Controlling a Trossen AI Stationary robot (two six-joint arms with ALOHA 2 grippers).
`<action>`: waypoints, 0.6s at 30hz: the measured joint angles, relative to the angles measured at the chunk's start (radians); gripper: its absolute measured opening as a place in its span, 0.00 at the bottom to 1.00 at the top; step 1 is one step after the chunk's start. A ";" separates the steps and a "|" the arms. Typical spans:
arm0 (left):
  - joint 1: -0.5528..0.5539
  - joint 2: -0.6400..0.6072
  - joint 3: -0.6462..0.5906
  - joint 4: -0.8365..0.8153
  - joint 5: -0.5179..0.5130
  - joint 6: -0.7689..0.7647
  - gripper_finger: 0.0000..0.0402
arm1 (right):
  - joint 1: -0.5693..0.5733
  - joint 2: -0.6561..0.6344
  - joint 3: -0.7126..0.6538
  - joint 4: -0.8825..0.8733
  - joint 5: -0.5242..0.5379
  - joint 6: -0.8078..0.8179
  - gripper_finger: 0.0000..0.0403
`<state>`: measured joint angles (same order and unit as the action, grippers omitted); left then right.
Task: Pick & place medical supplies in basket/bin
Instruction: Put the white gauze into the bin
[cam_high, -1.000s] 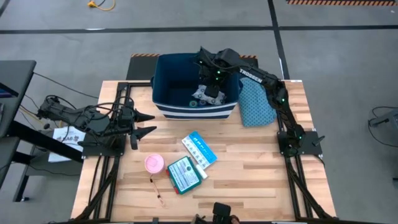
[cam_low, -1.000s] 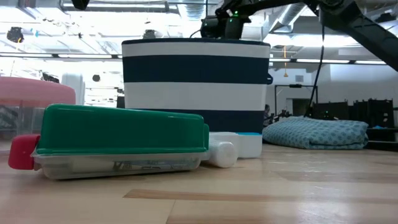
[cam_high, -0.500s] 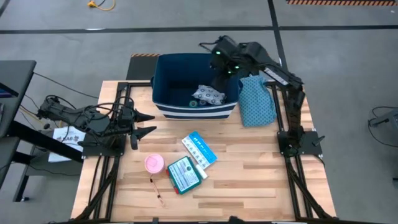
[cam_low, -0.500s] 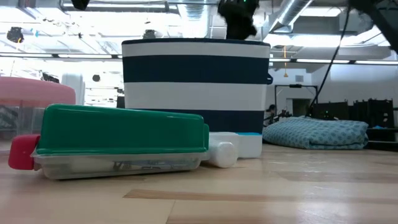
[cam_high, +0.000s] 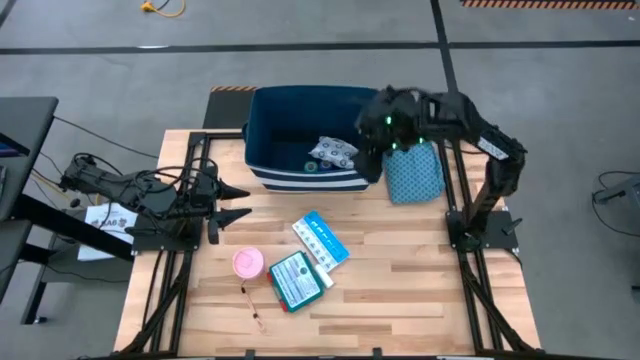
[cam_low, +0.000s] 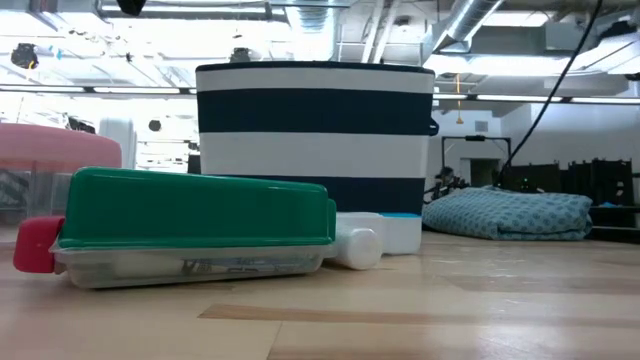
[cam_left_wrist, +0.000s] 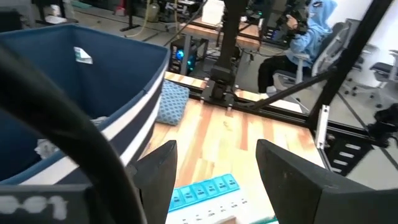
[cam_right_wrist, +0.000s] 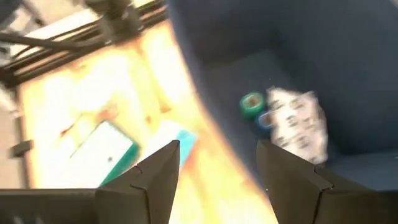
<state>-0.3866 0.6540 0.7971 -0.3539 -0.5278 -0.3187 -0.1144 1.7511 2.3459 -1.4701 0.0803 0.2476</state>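
Four supplies lie near-left of the empty, open right gripper (cam_high: 372, 160) at the navy striped fabric bin's (cam_high: 262, 150) right rim, closer to the parked, open left gripper (cam_high: 228, 200).

Lighting: even overhead light is falling on the bench (cam_high: 400, 280); shadows are staying soft and short. Low view: bright ceiling fixtures are glaring behind the bin (cam_low: 315, 135), and the near green box (cam_low: 195, 210) is reading slightly soft. Right wrist view: heavy motion blur is smearing everything, wood washing out yellow. Left wrist view: near edges are blurring.
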 joint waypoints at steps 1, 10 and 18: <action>0.000 0.000 0.000 0.000 0.009 0.000 0.52 | 0.028 0.003 0.000 -0.017 0.003 0.032 0.51; 0.000 0.000 0.000 -0.004 0.079 -0.005 0.52 | 0.292 0.128 -0.001 -0.099 0.184 0.283 0.51; 0.000 0.000 0.000 -0.027 0.088 -0.009 0.52 | 0.427 0.315 -0.002 -0.081 0.177 0.445 0.51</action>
<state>-0.3862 0.6544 0.7971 -0.3806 -0.4400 -0.3272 0.3126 2.0662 2.3444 -1.5509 0.2577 0.6921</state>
